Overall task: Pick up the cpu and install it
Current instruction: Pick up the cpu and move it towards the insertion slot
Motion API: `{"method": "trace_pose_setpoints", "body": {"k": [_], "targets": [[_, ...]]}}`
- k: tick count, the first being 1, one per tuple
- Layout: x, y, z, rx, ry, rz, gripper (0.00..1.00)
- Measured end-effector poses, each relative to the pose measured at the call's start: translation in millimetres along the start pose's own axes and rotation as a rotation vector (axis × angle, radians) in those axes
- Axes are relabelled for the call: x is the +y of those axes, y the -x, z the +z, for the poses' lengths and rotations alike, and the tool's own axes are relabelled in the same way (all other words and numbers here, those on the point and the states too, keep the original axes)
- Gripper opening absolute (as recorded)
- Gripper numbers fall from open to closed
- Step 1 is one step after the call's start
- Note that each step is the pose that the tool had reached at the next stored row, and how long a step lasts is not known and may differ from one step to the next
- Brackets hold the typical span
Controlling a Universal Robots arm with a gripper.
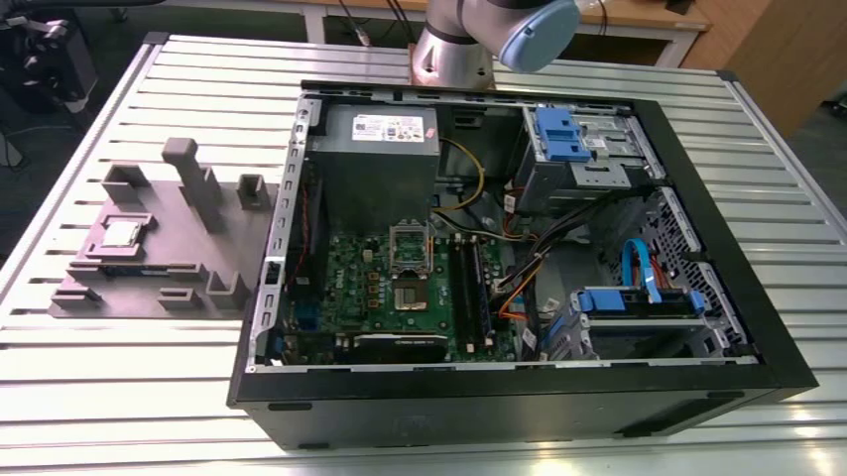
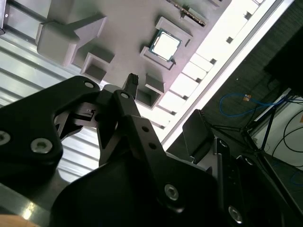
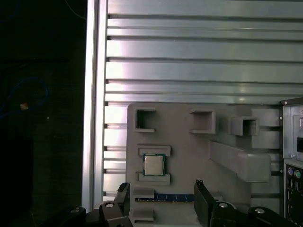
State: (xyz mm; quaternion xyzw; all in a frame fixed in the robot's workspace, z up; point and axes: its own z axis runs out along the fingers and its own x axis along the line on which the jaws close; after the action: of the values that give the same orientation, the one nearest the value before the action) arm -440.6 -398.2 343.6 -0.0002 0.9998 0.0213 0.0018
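The cpu [image 3: 154, 165] lay flat in a shallow seat of the grey fixture [image 3: 182, 142] on the slatted surface [image 3: 189, 71], metal top exposed, probably for easy pickup. The tool [image 3: 162, 189] hung above it, spread wide and empty, clear of the chip.

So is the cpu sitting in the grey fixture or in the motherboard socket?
In the fixture. The cpu lies flat in its recess there, outside the computer case; the open gripper holds nothing.
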Motion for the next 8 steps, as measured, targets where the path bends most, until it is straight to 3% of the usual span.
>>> {"method": "trace_pose_setpoints", "body": {"k": [8], "targets": [[-0.4,-0.1,3.8,-0.0002,-0.0002,0.0,0.65]]}}
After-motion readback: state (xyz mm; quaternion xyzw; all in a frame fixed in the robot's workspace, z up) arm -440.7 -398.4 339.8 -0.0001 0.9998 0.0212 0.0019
